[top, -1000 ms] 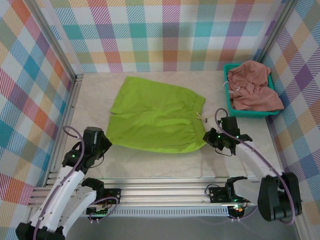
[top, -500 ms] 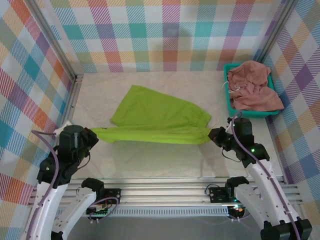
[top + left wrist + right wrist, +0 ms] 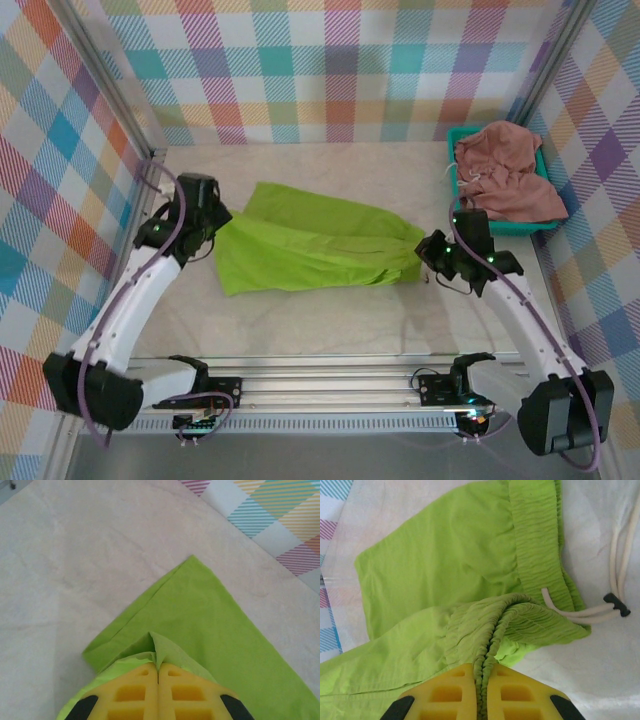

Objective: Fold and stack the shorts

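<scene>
Lying doubled over at the middle of the surface [image 3: 330,325], the lime green shorts [image 3: 310,250] stretch from left to right between the 2 hands. An upper layer overlaps a lower layer, and 1 corner of the lower layer projects flat toward the far side in the left wrist view.

The left hand [image 3: 158,667] is clenched on a raised fold of green cloth at the left end of the garment. The right hand [image 3: 481,672] is clenched on the gathered elastic waistband [image 3: 535,555] at the right end. A white drawstring [image 3: 620,565] with a dark end piece lies on the surface just right of the waistband.

The salmon pink shorts [image 3: 505,175] sit heaped in a teal basket [image 3: 455,205] at the far right corner of the surface, with cloth spilling over the rim. The basket stands just beyond the right hand, apart from the green garment.
</scene>
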